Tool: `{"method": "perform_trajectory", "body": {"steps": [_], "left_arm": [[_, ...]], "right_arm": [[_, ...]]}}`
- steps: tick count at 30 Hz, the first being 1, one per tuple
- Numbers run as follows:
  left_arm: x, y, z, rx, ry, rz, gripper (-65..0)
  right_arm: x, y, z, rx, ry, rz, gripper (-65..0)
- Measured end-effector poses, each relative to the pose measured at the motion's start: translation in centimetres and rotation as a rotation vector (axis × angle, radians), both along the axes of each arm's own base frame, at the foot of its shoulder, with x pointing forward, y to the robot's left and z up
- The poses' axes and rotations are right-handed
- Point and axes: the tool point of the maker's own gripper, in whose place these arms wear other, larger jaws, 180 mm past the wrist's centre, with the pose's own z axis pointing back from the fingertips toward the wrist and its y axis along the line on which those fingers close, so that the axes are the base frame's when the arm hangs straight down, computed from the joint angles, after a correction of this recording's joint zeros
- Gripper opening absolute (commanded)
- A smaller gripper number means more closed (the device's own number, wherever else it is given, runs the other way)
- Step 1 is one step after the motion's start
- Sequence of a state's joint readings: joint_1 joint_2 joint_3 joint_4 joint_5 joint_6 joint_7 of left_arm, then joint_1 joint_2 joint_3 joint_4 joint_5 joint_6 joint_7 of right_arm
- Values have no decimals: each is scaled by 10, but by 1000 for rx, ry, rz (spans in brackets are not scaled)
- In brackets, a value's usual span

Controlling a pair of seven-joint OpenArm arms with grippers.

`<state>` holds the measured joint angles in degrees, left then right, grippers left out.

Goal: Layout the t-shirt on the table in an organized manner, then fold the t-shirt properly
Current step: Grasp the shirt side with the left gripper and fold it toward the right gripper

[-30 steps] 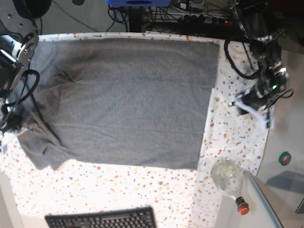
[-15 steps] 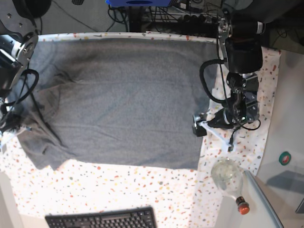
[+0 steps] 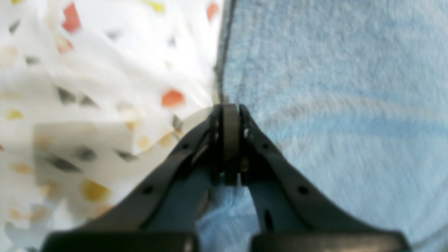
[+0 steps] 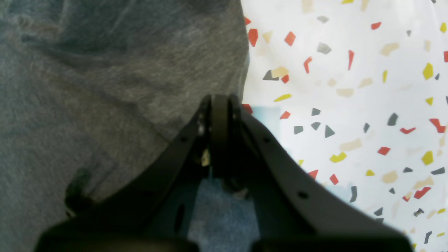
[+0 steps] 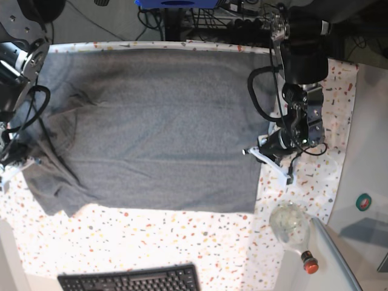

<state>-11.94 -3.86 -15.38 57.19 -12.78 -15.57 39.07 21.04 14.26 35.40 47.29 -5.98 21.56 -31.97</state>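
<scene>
A: Where is the t-shirt (image 5: 151, 127) found, taken against the table (image 5: 182, 236)?

B: It is spread flat over the far half of the table, with the hem side toward the base view's right and the sleeve bunched at that view's left edge. A bare strip of speckled cloth is left along the near side, where a keyboard (image 5: 130, 280) is seen.

A: What is changed at the left gripper (image 5: 250, 151) since a second ago?

B: A second ago it was held well off the t-shirt, over the bare table beside the hem. Half a second ago it was brought to the hem with the jaws spread. Now it is set right at the hem edge, and in the left wrist view the jaws are seen pressed together (image 3: 229, 115) at the fabric's border. Whether cloth is pinched between them cannot be told from the blurred view.

A: And the right gripper (image 4: 220, 101)?

B: It is kept clenched at the sleeve edge, unchanged over the second. Fabric lies under and around the jaws; a grip on it cannot be confirmed. The glass bottle (image 5: 291, 227) beside the table's near right corner is left unmoved.
</scene>
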Motion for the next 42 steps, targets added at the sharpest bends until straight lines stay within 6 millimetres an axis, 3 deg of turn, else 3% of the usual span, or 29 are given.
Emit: {"method": "perform_trajectory", "body": {"steps": [8, 15, 22, 25, 26, 29, 32, 34, 38, 42], "left_arm": [[-36, 5, 23, 78, -58, -37, -650], [-75, 2, 41, 125, 1, -94, -650], [-101, 4, 34, 137, 103, -118, -650], [-103, 4, 43, 154, 94, -128, -650], [-105, 4, 46, 158, 93, -131, -634], [-114, 4, 49, 171, 99, -140, -433], [-109, 7, 59, 189, 68, -142, -273], [-99, 15, 73, 200, 19, -120, -219], [-84, 44, 86, 233, -9, -35, -207], [-40, 54, 81, 201, -34, -8, -207]], "right_arm": [[-10, 0, -7, -1, 21, 3, -650], [-7, 0, -5, 1, 11, 2, -650], [-7, 0, -5, 2, 10, 2, -650], [-7, 0, -5, 1, 10, 2, -650], [-6, 1, -4, 2, 8, 2, -650], [-6, 0, -4, 1, 7, 2, -650], [-6, 0, -4, 1, 9, 2, -650], [-6, 1, -4, 1, 8, 2, -650], [-6, 0, -5, 2, 10, 2, -650], [-5, 2, -4, 4, 7, 6, -650]]}}
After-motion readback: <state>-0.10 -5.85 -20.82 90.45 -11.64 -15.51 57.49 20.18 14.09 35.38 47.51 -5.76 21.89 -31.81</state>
